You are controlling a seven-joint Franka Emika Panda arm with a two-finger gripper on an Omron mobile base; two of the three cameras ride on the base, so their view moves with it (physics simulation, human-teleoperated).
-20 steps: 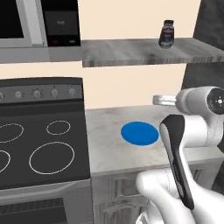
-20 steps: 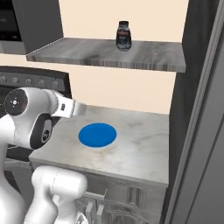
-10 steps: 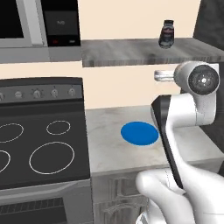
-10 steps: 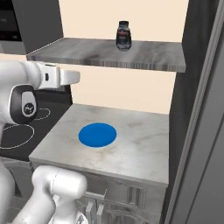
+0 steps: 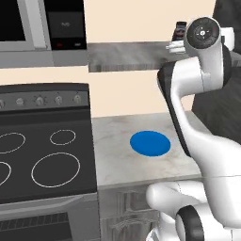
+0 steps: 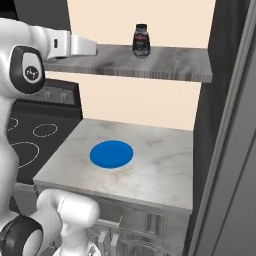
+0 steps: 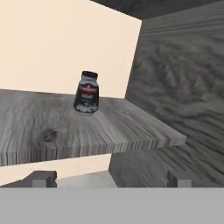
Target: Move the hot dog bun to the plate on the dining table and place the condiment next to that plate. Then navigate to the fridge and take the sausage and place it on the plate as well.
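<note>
The condiment [image 7: 86,92], a small jar with a dark cap and a dark label, stands upright on a grey wooden wall shelf [image 6: 150,62]. It shows as well in the right base view, as the condiment [image 6: 141,41], and half behind my arm in the left base view, as the condiment [image 5: 179,30]. My gripper [image 7: 111,179] is level with the shelf's front edge and points at the jar from a distance, open, with nothing between its fingers. The hand [image 6: 75,45] hangs in front of the jar. The hot dog bun, the plate, the dining table and the sausage are out of view.
A flat blue disc [image 5: 149,143] lies on the marble counter [image 6: 150,175] below the shelf. A black stove [image 5: 42,155] stands to the left, with a microwave [image 5: 28,28] above it. A tall dark grey panel [image 6: 230,125] walls off the right side.
My arm has risen from counter height to shelf height, and the hand now faces the condiment. The jaws stayed open. The jar and the blue disc have not moved.
</note>
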